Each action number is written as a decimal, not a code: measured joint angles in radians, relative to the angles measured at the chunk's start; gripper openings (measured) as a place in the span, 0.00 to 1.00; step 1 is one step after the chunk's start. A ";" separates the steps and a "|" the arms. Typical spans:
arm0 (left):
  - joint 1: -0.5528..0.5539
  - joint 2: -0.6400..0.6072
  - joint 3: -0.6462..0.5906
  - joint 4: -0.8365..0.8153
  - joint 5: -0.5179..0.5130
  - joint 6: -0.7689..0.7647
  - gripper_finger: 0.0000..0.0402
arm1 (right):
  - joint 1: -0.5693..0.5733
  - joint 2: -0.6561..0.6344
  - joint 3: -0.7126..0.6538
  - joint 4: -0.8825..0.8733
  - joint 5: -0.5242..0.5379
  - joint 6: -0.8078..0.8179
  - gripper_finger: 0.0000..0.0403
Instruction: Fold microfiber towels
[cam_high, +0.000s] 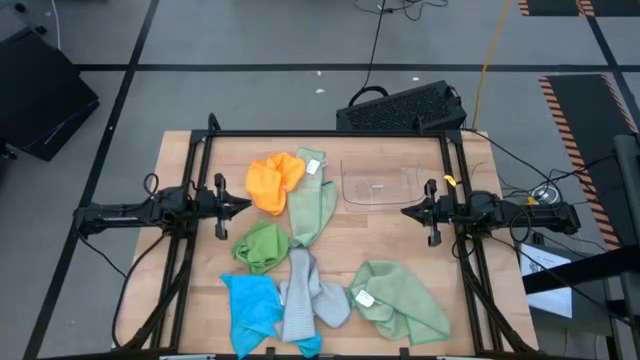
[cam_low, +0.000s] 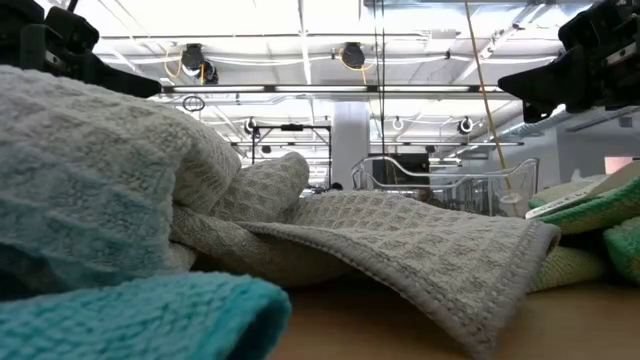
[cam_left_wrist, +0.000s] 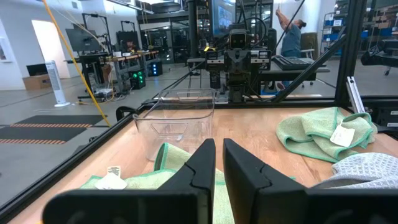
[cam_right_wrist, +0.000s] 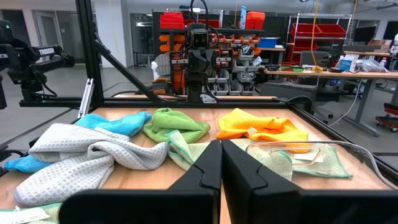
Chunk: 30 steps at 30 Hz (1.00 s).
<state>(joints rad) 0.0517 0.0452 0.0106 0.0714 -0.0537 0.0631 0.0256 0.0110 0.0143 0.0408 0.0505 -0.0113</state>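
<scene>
Grey towel (cam_low: 330, 235) fills the front of the low view, lying crumpled at the bench's (cam_high: 400, 240) near edge with the blue towel (cam_high: 250, 305) touching it on one side and a pale green towel (cam_high: 400, 298) with a white tag just beside it on the other. Farther back lie the bright green towel (cam_high: 263, 243), the orange towel (cam_high: 272, 180) and a second pale green towel (cam_high: 313, 200), this one stretched from beside the orange one down toward the grey. A clear plastic bin (cam_high: 380, 185) stands near the far edge, close to the right arm.

Both arms hang above the bench's side edges, facing each other across the cloths. The left gripper (cam_high: 243, 204) has its fingers (cam_left_wrist: 199, 168) nearly together with a narrow slit between them, holding nothing; the orange towel lies just ahead of their tips, untouched. The right gripper (cam_high: 408, 211) has its fingers (cam_right_wrist: 208, 168) pressed fully together, empty, with the bin near their tips and the towels well apart from them.
</scene>
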 joint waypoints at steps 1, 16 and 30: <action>0.000 0.000 0.000 0.000 0.000 0.000 0.09 | 0.000 0.000 0.000 0.000 0.000 0.000 0.00; 0.000 0.000 0.000 0.000 0.000 0.000 0.09 | 0.000 0.000 0.000 0.000 0.000 -0.003 0.00; 0.000 0.000 0.000 0.000 0.000 0.000 0.09 | 0.000 0.000 0.000 0.000 0.000 0.027 0.00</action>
<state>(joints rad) 0.0519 0.0454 0.0105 0.0715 -0.0536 0.0631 0.0257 0.0109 0.0145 0.0410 0.0505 0.0158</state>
